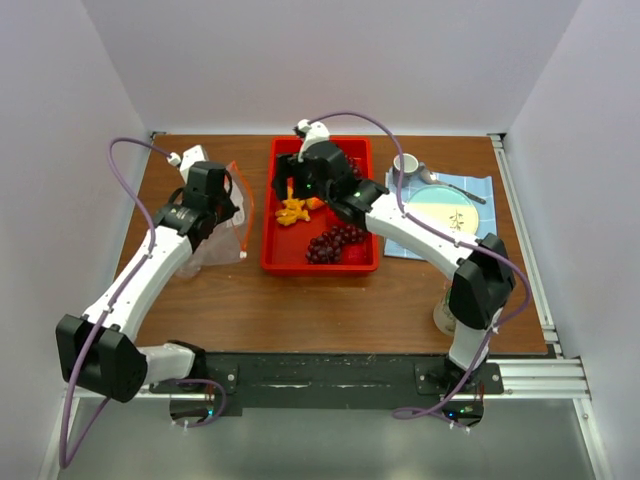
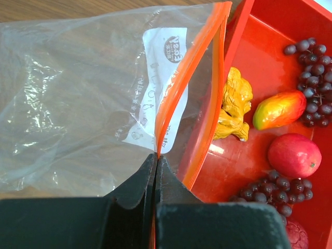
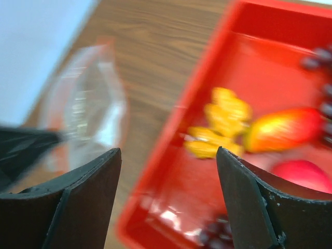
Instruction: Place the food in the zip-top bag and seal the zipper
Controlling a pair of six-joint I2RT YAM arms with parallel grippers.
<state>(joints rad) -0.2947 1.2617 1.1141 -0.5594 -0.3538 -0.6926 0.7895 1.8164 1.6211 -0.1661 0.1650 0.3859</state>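
Within left pincer [image 2: 155, 162], zipper [image 2: 176, 96] (orange-red)

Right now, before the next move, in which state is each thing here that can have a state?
zip-top bag, mouth open, nothing seen inside.
zipper, unsealed, its two strips apart.
left gripper, shut on the zipper.
right gripper, open, holding nothing, over the tray's left wall.
red tray, holding the food.
food, all in the tray, none in the bag.
cup, upright.
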